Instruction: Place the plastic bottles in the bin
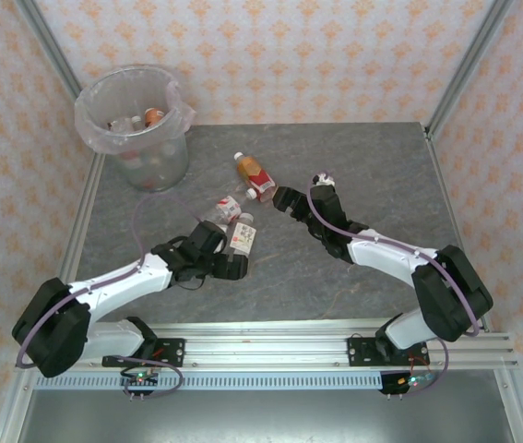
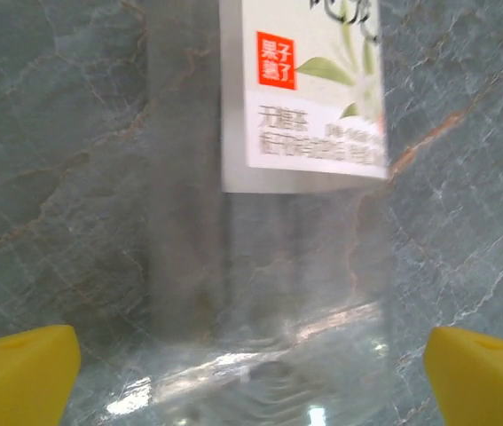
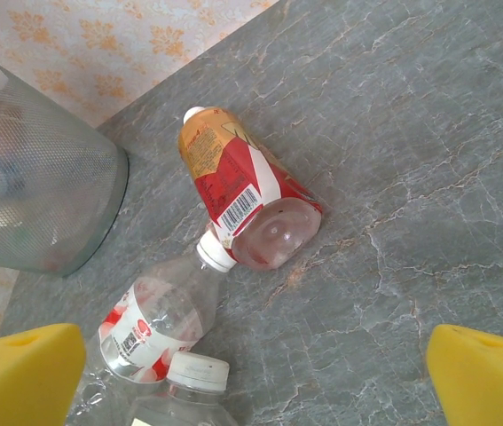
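My left claw (image 2: 251, 373) is spread wide, one finger either side of a clear white-labelled bottle (image 2: 304, 133) lying on the counter (image 2: 56, 177), gripping nothing. My right claw (image 3: 251, 373) hangs open near the red-labelled bottle (image 3: 242, 191), and a clear red-and-white bottle (image 3: 158, 319) touches that one with its cap. The bin (image 1: 164, 161) stands at the far left corner with bottles inside.
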You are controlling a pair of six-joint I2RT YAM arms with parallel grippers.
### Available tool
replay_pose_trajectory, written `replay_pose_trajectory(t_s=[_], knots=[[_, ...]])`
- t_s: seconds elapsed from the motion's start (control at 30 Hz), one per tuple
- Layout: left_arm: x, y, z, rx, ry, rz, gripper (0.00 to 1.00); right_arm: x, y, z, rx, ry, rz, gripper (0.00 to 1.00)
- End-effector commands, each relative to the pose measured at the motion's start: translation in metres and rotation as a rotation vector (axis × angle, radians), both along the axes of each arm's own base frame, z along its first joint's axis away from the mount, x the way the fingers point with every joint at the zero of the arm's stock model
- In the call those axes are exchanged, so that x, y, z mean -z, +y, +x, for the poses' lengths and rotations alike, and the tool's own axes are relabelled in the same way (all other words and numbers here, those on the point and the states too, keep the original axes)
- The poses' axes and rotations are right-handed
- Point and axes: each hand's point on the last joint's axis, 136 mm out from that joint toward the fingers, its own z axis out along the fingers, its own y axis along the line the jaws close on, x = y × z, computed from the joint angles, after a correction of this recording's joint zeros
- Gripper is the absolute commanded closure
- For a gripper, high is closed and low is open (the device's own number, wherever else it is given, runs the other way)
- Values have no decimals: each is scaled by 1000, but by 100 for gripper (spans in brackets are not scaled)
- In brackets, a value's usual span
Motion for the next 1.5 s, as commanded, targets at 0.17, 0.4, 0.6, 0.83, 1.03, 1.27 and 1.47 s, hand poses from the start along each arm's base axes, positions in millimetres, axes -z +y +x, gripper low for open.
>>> replay_pose_trajectory(t_s=[0.17, 0.4, 0.6, 0.83, 1.03, 1.27, 1.47], knots=[[-1, 4, 32, -150, 1, 89, 0, -11, -2, 0, 11, -27, 15, 1], [4, -12, 41, -184, 23, 176, 0, -8, -10, -4, 32, -32, -1, 1], [6, -24, 46, -221, 11, 169, 0, -8, -15, -7, 42, -36, -9, 1], [-2, -38, 52, -199, -11, 98, 0, -8, -19, -9, 50, -43, -24, 1], [7, -23, 68, -306, -3, 219, 0, -6, -19, -9, 52, -38, -23, 1], [19, -26, 88, -370, -11, 229, 0, -9, -22, -11, 57, -49, -26, 1], [15, -29, 107, -355, -41, 250, 1, -9, -23, -12, 54, -50, -30, 1]])
